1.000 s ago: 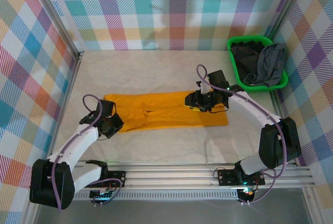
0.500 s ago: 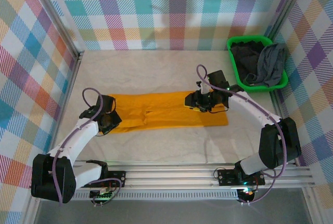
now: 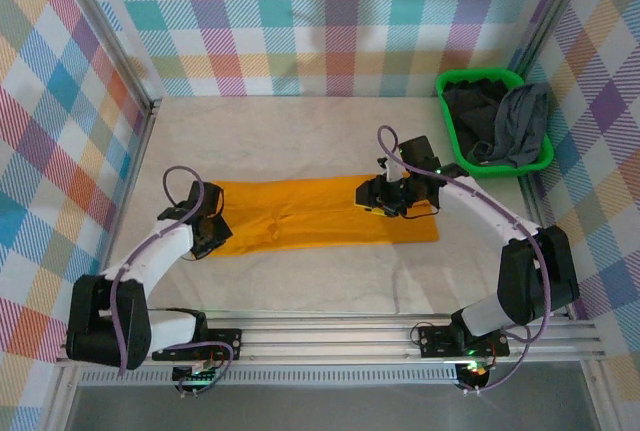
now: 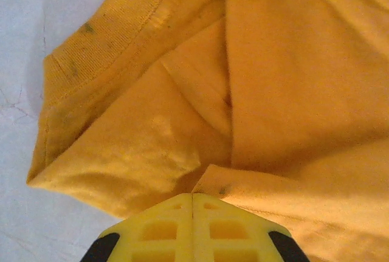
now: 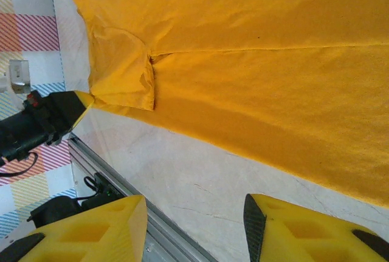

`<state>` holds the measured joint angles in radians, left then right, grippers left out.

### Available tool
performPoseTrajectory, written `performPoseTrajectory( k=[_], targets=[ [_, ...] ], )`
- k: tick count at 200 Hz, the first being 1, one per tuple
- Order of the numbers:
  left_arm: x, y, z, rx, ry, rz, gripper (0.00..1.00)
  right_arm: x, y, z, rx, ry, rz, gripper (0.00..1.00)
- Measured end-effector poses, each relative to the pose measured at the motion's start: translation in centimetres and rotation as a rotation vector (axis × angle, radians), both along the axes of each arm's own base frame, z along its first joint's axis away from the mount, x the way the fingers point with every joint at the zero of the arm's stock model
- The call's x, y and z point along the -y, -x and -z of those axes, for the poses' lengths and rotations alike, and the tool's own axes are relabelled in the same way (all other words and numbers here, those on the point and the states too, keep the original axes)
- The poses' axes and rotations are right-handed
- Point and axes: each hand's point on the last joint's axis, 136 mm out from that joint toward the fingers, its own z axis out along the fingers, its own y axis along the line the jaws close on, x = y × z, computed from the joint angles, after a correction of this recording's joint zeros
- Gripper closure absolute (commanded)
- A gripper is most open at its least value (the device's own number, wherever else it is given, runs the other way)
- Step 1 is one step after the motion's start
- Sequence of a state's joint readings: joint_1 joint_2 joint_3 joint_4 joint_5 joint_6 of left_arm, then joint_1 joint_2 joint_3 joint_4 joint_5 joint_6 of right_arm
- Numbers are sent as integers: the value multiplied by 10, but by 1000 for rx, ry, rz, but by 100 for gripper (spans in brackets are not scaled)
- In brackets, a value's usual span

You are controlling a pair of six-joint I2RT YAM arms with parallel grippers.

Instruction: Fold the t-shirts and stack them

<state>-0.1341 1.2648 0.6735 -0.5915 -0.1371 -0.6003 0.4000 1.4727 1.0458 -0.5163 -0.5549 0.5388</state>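
The mustard-orange t-shirt (image 3: 320, 213) lies folded into a long strip across the middle of the table. At its left end my left gripper (image 3: 213, 234) is shut, and a folded edge by the sleeve (image 4: 209, 184) rises into the closed fingertips (image 4: 192, 196). The collar's ribbing (image 4: 103, 43) is above that. Over the strip's right part my right gripper (image 3: 386, 198) hovers open. Between its fingers (image 5: 194, 213) there is bare table, and the shirt (image 5: 255, 49) lies beyond. The grey t-shirt (image 3: 522, 119) and the near-black t-shirt (image 3: 468, 109) lie heaped in the basket.
The green basket (image 3: 478, 76) stands at the back right against the checked wall. An aluminium rail (image 3: 330, 336) runs along the near edge, and it also appears in the right wrist view (image 5: 103, 171). Bare table lies behind and in front of the orange strip.
My left gripper has shifted a little toward the shirt's left end, staying shut, and the cloth there lies tidier. The right arm has held still.
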Motion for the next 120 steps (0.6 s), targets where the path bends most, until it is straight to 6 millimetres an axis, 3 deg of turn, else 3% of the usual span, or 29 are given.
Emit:
performPoseTrajectory(
  k=[26, 54, 90, 120],
  targets=[
    [-9, 0, 15, -65, -48, -5, 85, 4, -1, 5, 2, 24, 13, 53],
    [-21, -6, 7, -76, -111, -37, 61, 14, -3, 10, -2, 69, 44, 54],
    [-33, -8, -24, -35, -153, -127, 63, 48, -15, 22, 4, 180, 132, 55],
    [-17, 4, -41, 23, -55, -211, 68, 80, -33, 43, -3, 331, 178, 61]
  ],
)
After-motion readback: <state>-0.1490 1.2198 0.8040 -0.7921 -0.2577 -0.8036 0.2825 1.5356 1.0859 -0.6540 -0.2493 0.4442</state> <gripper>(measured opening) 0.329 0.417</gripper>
